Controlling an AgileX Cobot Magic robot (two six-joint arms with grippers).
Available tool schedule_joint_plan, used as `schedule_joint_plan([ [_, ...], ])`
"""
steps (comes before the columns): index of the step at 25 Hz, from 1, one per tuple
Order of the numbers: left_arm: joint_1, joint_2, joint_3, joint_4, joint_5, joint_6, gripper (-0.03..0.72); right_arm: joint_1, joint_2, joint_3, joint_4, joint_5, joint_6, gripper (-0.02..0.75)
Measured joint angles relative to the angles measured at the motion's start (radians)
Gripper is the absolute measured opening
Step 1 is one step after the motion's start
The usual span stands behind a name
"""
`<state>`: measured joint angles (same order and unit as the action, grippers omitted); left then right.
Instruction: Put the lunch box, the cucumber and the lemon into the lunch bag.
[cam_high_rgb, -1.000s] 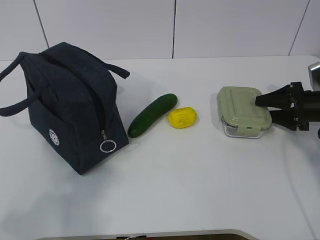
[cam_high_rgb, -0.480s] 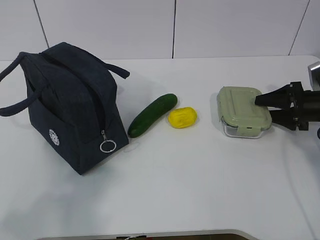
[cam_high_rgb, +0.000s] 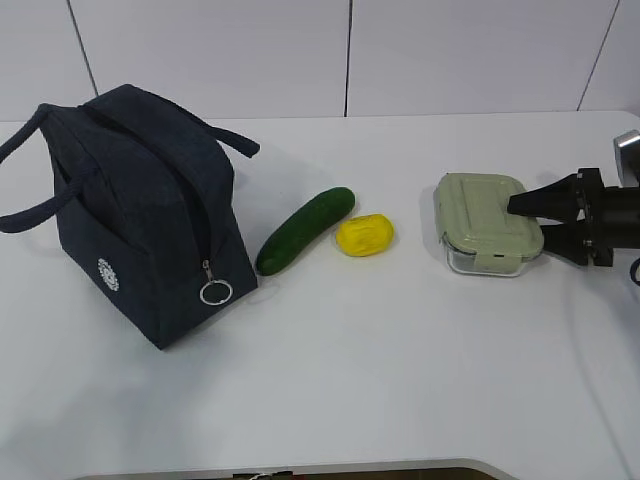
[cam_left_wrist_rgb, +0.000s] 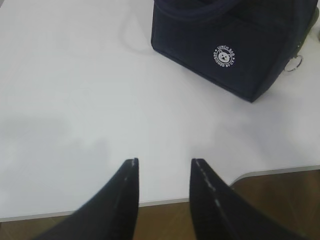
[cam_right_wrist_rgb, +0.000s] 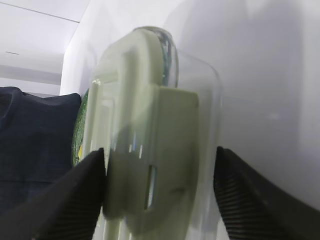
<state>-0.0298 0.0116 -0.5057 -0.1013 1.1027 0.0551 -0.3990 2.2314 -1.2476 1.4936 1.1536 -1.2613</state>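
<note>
The lunch box, clear with a sage-green lid, sits on the white table at the right. My right gripper is open, with its jaws on either side of the box's right end. In the right wrist view one finger touches the lid's edge and the other stands a little off the lunch box. The cucumber and the lemon lie side by side in the middle. The navy lunch bag stands at the left with its zipper closed. My left gripper is open and empty above the table's front edge, short of the lunch bag.
The bag's silver ring pull hangs at its near right corner, and one loop handle sticks out to the left, the other to the right at the back. The table's front edge runs along the bottom. A white wall stands behind the table.
My right gripper has moved slightly down at the lunch box's end. Nothing else has moved.
</note>
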Motion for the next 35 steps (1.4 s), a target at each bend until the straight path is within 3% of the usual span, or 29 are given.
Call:
schedule_joint_plan([
  [26,0.0,0.0,0.0,0.0,0.0,0.0,0.242,0.022,0.004,0.0,0.014,0.002,-0.007,0.532],
  [35,0.0,0.0,0.0,0.0,0.0,0.0,0.242,0.022,0.004,0.0,0.021,0.009,-0.009,0.398],
])
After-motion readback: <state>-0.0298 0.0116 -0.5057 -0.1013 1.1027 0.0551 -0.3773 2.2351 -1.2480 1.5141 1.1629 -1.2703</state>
